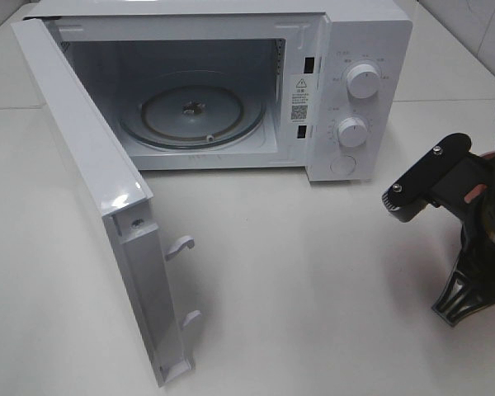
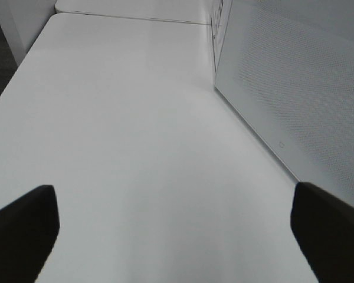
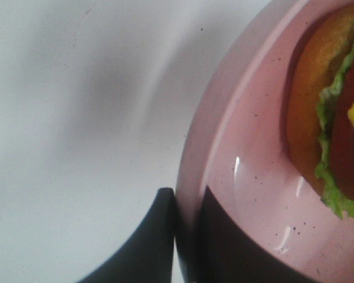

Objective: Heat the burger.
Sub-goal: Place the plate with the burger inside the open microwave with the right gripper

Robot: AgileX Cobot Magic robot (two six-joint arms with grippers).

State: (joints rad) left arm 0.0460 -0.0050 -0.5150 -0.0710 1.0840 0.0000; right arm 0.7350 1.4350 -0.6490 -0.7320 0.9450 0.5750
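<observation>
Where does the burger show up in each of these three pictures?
High view: just a bit of it at the right edge, mostly hidden behind the right gripper; the open microwave has no food inside.
Left wrist view: not in it; only bare table and the microwave door.
Right wrist view: the burger sits at the picture's edge on a pink plate, whose rim the right gripper pinches.
Shared landmark: the white table, seen in all three views.

The microwave door [image 1: 87,177] is standing wide open, walling off the left with its latch hooks [image 1: 180,246] jutting inward, while the cavity [image 1: 173,62] over the glass turntable [image 1: 191,111] and the desk [image 1: 313,280] up to the right arm [image 1: 478,239] are lying open.
</observation>
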